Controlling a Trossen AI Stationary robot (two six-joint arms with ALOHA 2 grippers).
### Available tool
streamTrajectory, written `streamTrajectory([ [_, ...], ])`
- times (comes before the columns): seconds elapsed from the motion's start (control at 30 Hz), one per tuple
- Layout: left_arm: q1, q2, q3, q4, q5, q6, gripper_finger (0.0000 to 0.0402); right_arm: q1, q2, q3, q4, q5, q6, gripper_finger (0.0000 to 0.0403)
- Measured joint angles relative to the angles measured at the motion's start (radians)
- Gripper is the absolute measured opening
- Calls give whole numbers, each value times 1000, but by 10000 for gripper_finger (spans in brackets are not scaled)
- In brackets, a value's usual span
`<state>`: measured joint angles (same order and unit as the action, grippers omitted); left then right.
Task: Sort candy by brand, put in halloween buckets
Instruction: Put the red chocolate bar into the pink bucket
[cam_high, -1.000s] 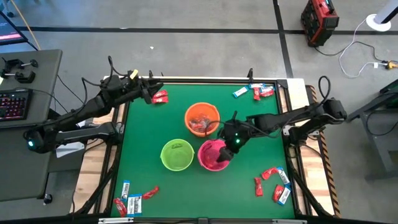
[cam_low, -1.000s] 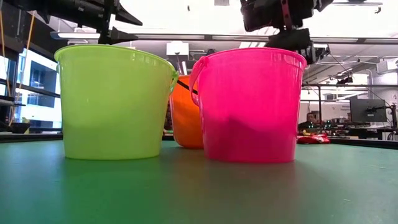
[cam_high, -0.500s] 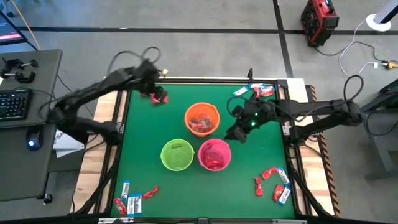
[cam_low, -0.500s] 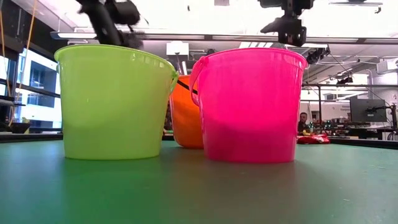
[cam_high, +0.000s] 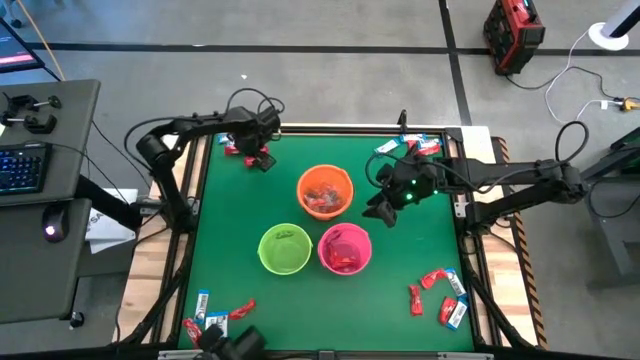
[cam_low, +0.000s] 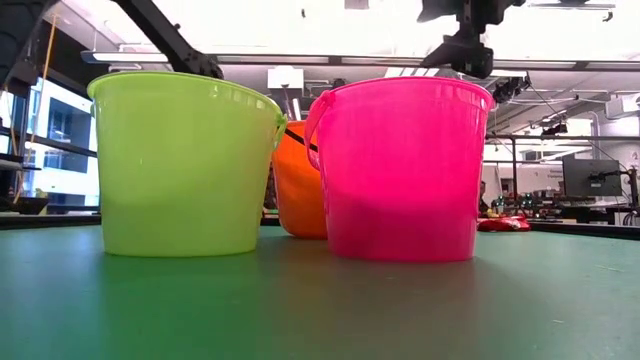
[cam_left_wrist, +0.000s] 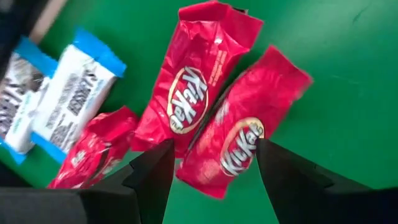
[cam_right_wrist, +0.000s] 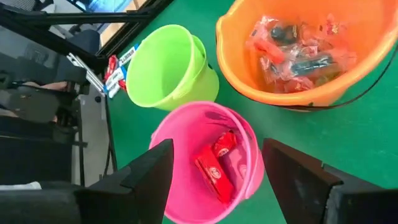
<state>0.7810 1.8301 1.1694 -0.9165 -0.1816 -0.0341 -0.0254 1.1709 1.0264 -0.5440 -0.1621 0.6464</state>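
Three halloween buckets stand mid-table: orange (cam_high: 325, 190), lime green (cam_high: 285, 248) and hot pink (cam_high: 345, 248). At the far left corner my left gripper (cam_left_wrist: 214, 180) hangs open, pointing down over red-wrapped candy (cam_left_wrist: 186, 99), with one finger on each side of a second red one (cam_left_wrist: 242, 137). Blue-and-white candy (cam_left_wrist: 68, 99) lies beside them. My right gripper (cam_high: 385, 205) hovers open and empty, right of the orange bucket and just beyond the pink bucket (cam_right_wrist: 211, 162), which holds red candy. The orange bucket (cam_right_wrist: 298, 43) holds clear-wrapped candy.
More candy lies in piles at the far right corner (cam_high: 410, 147), the near right (cam_high: 440, 290) and the near left corner (cam_high: 215, 320). The green bucket (cam_right_wrist: 168, 65) looks empty. Bare green mat lies between the buckets and the table edges.
My left gripper has stayed at the far left corner, tipped from level to pointing down, and dropped low over the red candy there. My right gripper has risen from over the pink bucket and drawn back toward the table's far right, staying open.
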Motion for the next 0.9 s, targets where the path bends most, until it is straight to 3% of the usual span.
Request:
streamTrajectory([
  [0.17,10,28,2,3,34,45,213,0,0,0,-14,12,0,238],
  [0.27,3,26,2,-5,42,63,192,0,0,0,-15,40,-1,238],
  [0.43,-12,22,2,-44,105,80,102,0,0,0,-28,57,-42,238],
  [0.57,-25,13,0,-67,99,94,17,0,0,0,-52,58,-45,238],
  [0.9,8,-199,-1,-64,71,94,3,-1,0,0,-59,58,-76,238],
])
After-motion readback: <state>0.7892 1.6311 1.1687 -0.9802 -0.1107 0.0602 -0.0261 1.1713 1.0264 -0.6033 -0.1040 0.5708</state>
